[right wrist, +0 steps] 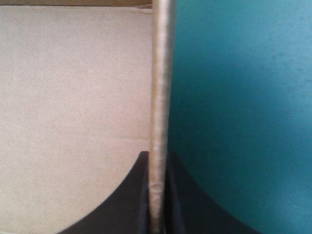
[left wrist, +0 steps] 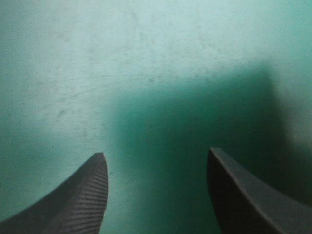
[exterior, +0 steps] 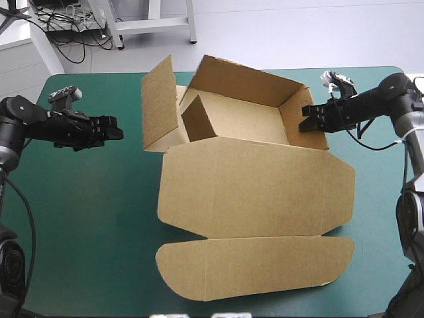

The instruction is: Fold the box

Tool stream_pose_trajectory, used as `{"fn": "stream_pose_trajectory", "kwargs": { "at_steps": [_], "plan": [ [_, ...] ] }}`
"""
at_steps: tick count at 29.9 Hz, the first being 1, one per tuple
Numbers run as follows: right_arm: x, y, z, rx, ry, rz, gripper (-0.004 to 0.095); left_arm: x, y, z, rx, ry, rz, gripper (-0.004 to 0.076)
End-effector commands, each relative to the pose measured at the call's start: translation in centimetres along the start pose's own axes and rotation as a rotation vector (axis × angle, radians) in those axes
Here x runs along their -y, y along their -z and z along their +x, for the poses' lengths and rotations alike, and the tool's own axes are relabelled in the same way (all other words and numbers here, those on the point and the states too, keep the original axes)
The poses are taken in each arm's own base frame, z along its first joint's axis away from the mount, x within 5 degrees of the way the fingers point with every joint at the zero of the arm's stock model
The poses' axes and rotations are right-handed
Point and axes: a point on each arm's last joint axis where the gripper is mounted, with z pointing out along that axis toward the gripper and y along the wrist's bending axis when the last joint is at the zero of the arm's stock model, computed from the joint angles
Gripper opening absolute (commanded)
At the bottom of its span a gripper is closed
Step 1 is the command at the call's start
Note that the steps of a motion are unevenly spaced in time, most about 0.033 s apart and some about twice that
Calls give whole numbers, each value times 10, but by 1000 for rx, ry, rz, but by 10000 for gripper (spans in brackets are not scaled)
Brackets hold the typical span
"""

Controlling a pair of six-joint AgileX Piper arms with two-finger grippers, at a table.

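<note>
The brown box (exterior: pixel 258 185) lies mid-table as an open tray with back and right walls raised, its lid flat toward the near edge. A left flap (exterior: pixel 158 99) stands up and an inner flap (exterior: pixel 197 118) leans inside. My right gripper (exterior: pixel 310 119) is shut on the box's right wall; in the right wrist view the wall's edge (right wrist: pixel 161 97) runs straight between the fingers (right wrist: pixel 131 204), tray floor on one side, teal-green cover on the other. My left gripper (exterior: pixel 114 129) hovers open left of the box, over bare cover (left wrist: pixel 156 73), its fingers (left wrist: pixel 78 204) apart.
The teal-green table (exterior: pixel 79 218) has free room left of the box and along the near edge. The lid's rounded tuck flap (exterior: pixel 258 265) reaches close to the near edge. The table's far edge lies just behind the box.
</note>
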Motion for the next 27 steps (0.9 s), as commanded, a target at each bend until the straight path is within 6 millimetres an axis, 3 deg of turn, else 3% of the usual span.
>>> {"fn": "stream_pose_trajectory", "kwargs": {
  "at_steps": [1, 7, 16, 27],
  "plan": [
    [-45, 15, -8, 103, 73, -79, -14, 28, 19, -4, 81, -28, 192, 434],
    [-74, -6, -16, 187, 111, -72, -14, 43, 22, -1, 50, -27, 355, 434],
    [-121, -38, -16, 273, 209, -12, -14, 51, 28, 4, 20, -52, 413, 434],
    [-137, -49, -14, 306, 192, 4, -14, 61, 44, 10, 56, -92, 422, 434]
  ]
}}
